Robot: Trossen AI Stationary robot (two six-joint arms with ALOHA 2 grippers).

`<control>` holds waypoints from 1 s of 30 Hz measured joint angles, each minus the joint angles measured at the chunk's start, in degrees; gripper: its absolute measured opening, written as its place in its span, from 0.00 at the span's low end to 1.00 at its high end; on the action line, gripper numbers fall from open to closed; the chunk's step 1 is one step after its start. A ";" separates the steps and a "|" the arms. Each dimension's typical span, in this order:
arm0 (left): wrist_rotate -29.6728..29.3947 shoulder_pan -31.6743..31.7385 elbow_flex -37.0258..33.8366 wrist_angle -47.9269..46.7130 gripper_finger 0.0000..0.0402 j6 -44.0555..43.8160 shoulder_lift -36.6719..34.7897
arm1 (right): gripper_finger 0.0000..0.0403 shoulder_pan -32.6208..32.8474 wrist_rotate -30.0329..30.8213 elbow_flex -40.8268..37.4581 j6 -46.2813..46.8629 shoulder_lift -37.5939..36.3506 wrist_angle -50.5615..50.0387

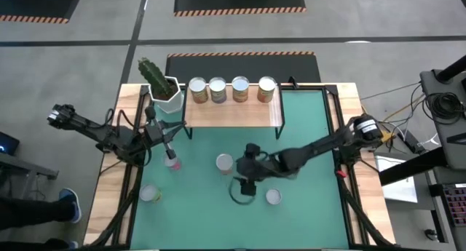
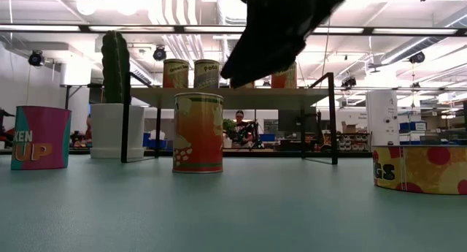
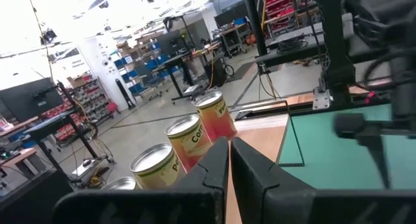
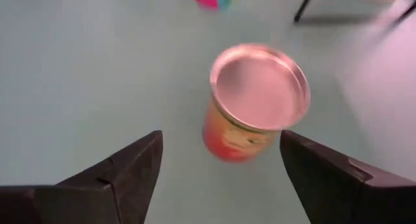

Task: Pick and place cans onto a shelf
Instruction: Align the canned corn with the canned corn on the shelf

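Right gripper (image 1: 245, 180) hovers over mid-table, at about 6 o'clock from the shelf (image 1: 233, 113). Fingers (image 4: 123, 172) stand wide apart and hold nothing. In the right wrist view an orange can (image 4: 255, 100) stands upright on the green mat (image 1: 313, 207) beyond the fingertips, between their lines but untouched; this is probably the can at 10 o'clock of the gripper in the high view (image 1: 224, 163), though the blur leaves some doubt.

Left gripper (image 1: 162, 137) sits near the shelf's left end, at 6 o'clock from the cactus pot (image 1: 166, 98). Fingers (image 3: 214, 165) closed together, empty.

Shelf carries four cans in a row (image 1: 229, 89) along its board. Loose cans on the mat: pink one (image 1: 172, 162) at 5 o'clock of the left gripper, one (image 1: 150, 193) towards the table's left edge, one (image 1: 273, 197) at 4 o'clock of the right gripper.
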 joint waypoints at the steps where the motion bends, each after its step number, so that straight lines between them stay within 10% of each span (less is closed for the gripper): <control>1: 0.00 0.01 0.00 0.03 0.00 0.18 -0.01 | 0.75 1.06 2.35 -1.62 -0.48 -0.03 3.39; 12: 8.54 -0.05 0.02 3.77 0.00 -4.49 3.35 | 0.75 7.46 20.47 -19.36 -4.39 -0.17 37.79; 30: 18.51 -0.05 0.04 -6.42 0.00 -24.86 24.50 | 0.56 7.39 22.39 -22.14 -4.58 -0.15 39.43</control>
